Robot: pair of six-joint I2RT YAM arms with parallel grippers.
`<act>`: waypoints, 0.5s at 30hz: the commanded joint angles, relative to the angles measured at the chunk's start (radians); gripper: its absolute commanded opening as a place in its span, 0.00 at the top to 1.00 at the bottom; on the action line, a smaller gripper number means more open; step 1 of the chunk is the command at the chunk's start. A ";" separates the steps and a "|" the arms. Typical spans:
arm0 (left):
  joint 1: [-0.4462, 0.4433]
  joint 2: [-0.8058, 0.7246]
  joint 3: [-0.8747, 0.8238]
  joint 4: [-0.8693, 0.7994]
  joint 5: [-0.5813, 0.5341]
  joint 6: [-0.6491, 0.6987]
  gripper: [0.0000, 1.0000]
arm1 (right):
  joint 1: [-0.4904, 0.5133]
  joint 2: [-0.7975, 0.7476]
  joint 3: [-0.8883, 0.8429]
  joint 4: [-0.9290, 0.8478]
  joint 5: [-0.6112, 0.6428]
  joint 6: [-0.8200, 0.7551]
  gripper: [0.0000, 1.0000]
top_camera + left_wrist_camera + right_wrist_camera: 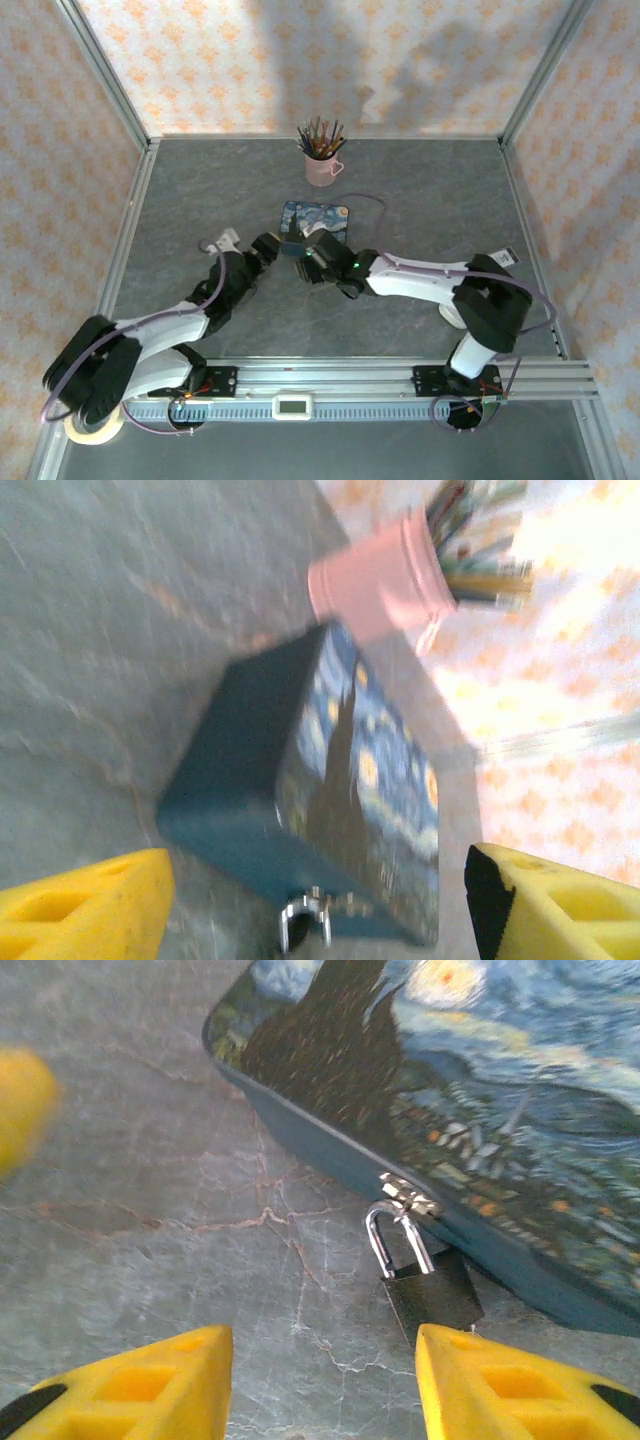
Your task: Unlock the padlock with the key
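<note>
The small dark padlock [432, 1290] lies on the table with its silvery shackle [398, 1230] hooked through the hasp of the blue starry-night tin [480, 1090]. My right gripper [325, 1360] is open just in front of it, and its right finger [510, 1385] is close to the padlock body. My left gripper [320, 880] is open too, facing the tin [330, 800] from the other side, where the shackle [305, 920] appears blurred. From above, the left gripper [272, 246] and the right gripper [305, 252] meet at the tin's near edge [315, 222]. The key is out of view.
A pink cup of pencils [322, 160] stands behind the tin, also in the left wrist view [380, 585]. A yellow blur [20, 1100] at the left of the right wrist view is the other gripper's finger. Grey marbled table [440, 190] lies all round, walled by patterned panels.
</note>
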 commanded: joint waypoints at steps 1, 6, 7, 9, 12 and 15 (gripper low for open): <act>0.074 -0.068 0.000 -0.161 0.004 0.074 0.25 | 0.011 0.062 0.069 -0.135 0.097 -0.083 0.49; 0.125 -0.107 0.000 -0.158 0.025 0.091 0.24 | 0.014 0.157 0.146 -0.191 0.176 -0.145 0.47; 0.127 -0.104 0.000 -0.149 0.031 0.091 0.25 | 0.014 0.176 0.160 -0.198 0.194 -0.158 0.47; 0.127 -0.093 -0.005 -0.132 0.047 0.086 0.25 | 0.014 0.205 0.171 -0.195 0.230 -0.184 0.47; 0.128 -0.072 -0.014 -0.109 0.073 0.076 0.25 | 0.013 0.241 0.183 -0.181 0.266 -0.213 0.47; 0.128 -0.056 -0.030 -0.078 0.091 0.060 0.25 | 0.015 0.270 0.183 -0.147 0.276 -0.234 0.47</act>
